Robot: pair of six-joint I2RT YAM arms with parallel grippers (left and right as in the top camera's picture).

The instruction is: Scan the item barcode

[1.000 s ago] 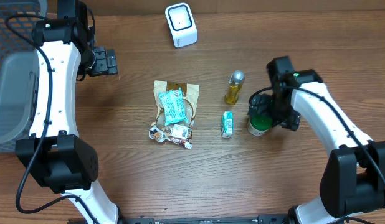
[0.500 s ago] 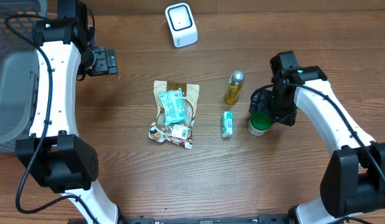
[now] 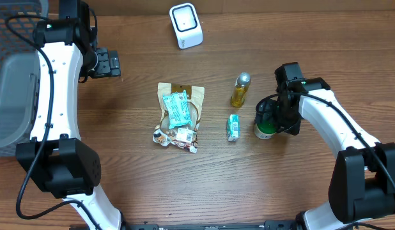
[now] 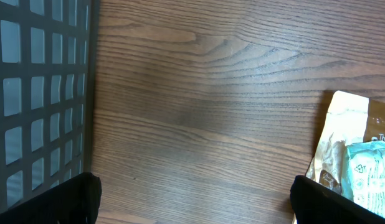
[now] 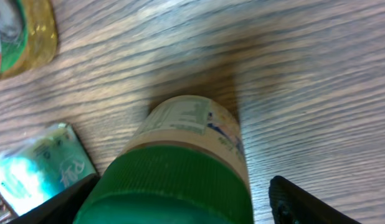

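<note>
A green-lidded jar [image 5: 191,134] with a tan printed label stands upright on the wooden bench [image 3: 312,191], toward my right side; it is the item I judge I am about to lift for scanning. My right gripper [image 5: 186,200] has come down over it from above, jaws apart with one on each side of the lid; a sliver of bench shows between one finger and the lid, so it is not yet clamped. Straddling the lid this way leaves the label free to face the scanner. Just beside the jar lie a small teal sachet [image 3: 233,127] and a yellow bottle [image 3: 241,91] with a silver cap; farther left is a beige snack pouch [image 3: 179,105]; the white scanner [image 3: 186,25] sits well apart at the far edge. My left gripper [image 4: 192,205] hangs wide open over bare wood beside a dark mesh basket [image 4: 37,93], out of the way. Compared with a second ago, my right wrist has settled slightly closer over the jar and its jaws have drawn in; the jar, the other items and my left arm have not moved.
</note>
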